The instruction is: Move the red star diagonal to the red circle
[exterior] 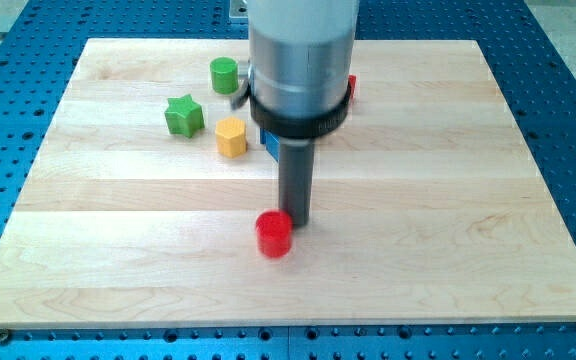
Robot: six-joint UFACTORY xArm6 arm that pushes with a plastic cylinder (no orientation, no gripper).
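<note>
The red circle block (274, 235) stands on the wooden board below the middle. My tip (296, 219) ends right at its upper right edge, touching or nearly touching it. A sliver of a red block (351, 88) shows at the right edge of the arm's grey body; its shape is hidden, so I cannot tell if it is the red star. The arm covers much of the board's top middle.
A green cylinder (224, 74), a green star (184, 115) and a yellow hexagonal block (231, 137) sit at the upper left. A blue block (267, 142) peeks out left of the rod. The board (448, 250) lies on a blue perforated table.
</note>
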